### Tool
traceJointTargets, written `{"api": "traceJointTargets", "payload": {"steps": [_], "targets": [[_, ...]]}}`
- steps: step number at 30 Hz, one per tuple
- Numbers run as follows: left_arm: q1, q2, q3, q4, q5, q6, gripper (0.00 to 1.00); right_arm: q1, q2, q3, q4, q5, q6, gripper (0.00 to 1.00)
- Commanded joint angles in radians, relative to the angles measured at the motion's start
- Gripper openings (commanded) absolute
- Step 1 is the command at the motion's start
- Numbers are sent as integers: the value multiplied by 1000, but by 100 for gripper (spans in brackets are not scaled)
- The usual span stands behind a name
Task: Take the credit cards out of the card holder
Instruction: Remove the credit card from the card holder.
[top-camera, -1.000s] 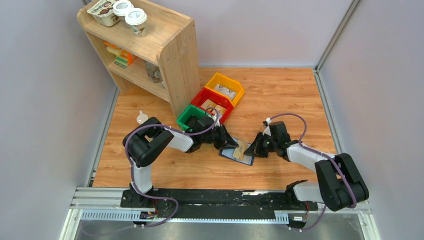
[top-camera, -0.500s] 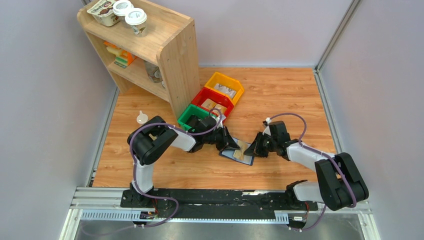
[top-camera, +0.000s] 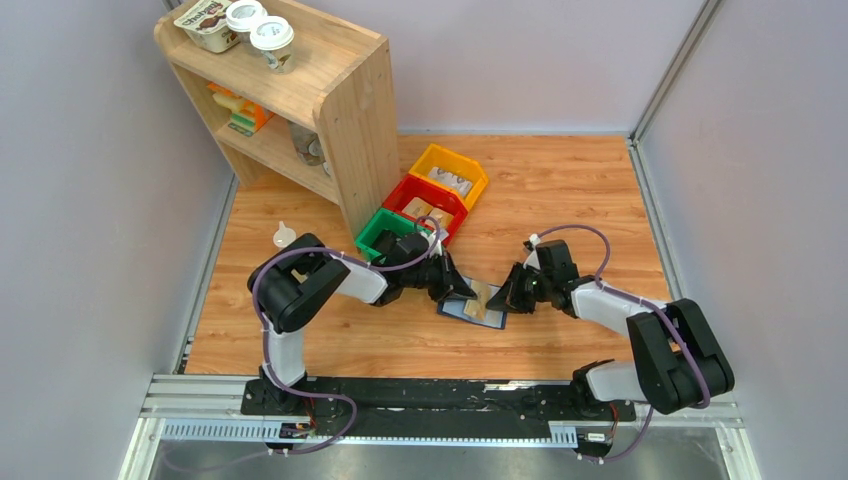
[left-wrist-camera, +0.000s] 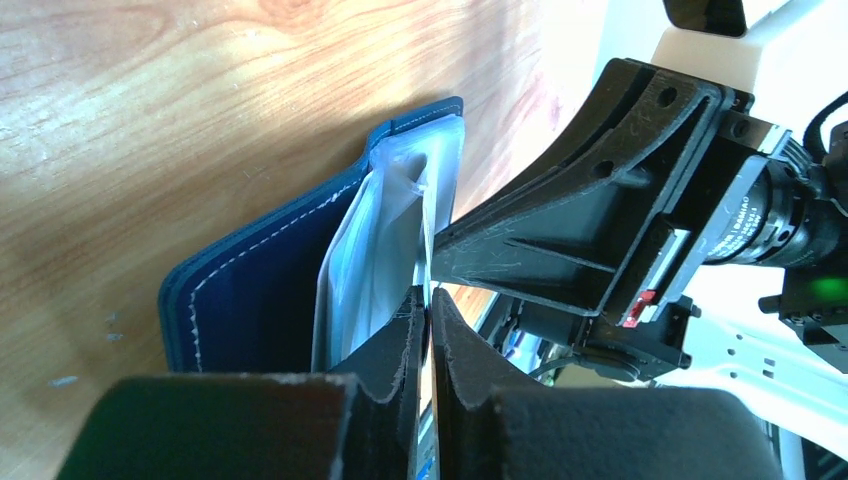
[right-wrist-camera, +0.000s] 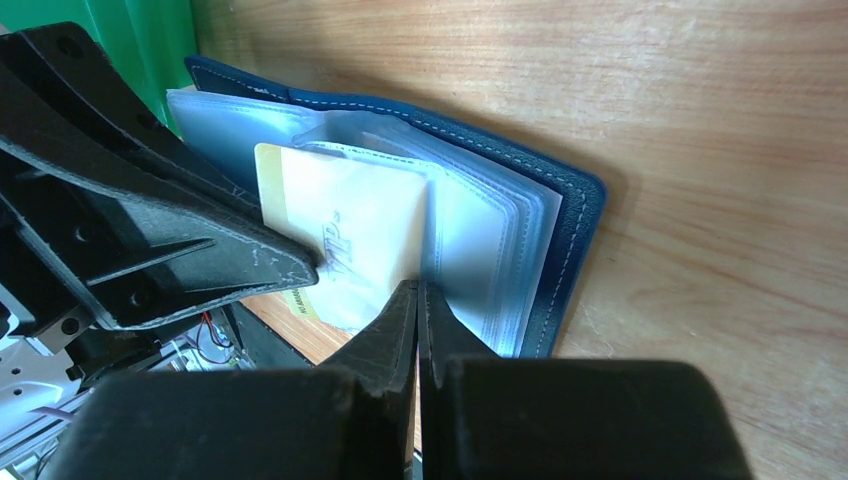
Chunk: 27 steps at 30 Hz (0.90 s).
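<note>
The navy card holder (top-camera: 462, 310) lies open on the table between both arms, its clear sleeves fanned up (right-wrist-camera: 480, 230). A tan credit card (right-wrist-camera: 350, 230) sticks partway out of one sleeve. My left gripper (top-camera: 460, 289) comes in from the left, and its jaws pinch the card's thin edge (left-wrist-camera: 428, 300). My right gripper (top-camera: 504, 298) faces it from the right. It is shut (right-wrist-camera: 417, 287) on the edge of the clear sleeve that holds that card. The holder's navy cover (left-wrist-camera: 260, 290) rests against the wood.
Green (top-camera: 383, 230), red (top-camera: 428, 205) and yellow (top-camera: 455, 172) bins stand in a row just behind the left gripper. A wooden shelf (top-camera: 350, 110) is behind them. A small white object (top-camera: 284, 236) lies at the far left.
My left gripper has stayed almost in place at the holder and its jaws have narrowed onto the card's edge. The right gripper stays shut and has hardly moved.
</note>
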Motion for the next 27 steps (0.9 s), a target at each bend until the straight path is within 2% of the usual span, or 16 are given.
{"api": "traceJointTargets", "payload": {"steps": [1, 8, 14, 18, 22, 27], "targets": [[6, -92, 5, 94, 48, 10, 13, 4, 46, -29, -90, 140, -56, 1], [13, -107, -9, 103, 41, 2, 16, 3, 48, -26, -99, 145, -59, 1], [15, -158, -4, 8, 19, 71, 4, 3, 54, -22, -103, 146, -59, 1], [15, -204, -3, -88, -10, 140, 0, 4, 52, -17, -106, 149, -62, 1], [16, -246, 7, -199, -41, 221, 0, 3, 54, -12, -113, 152, -66, 1], [15, -323, 60, -452, -104, 388, 0, 4, 41, 4, -139, 159, -76, 1]]}}
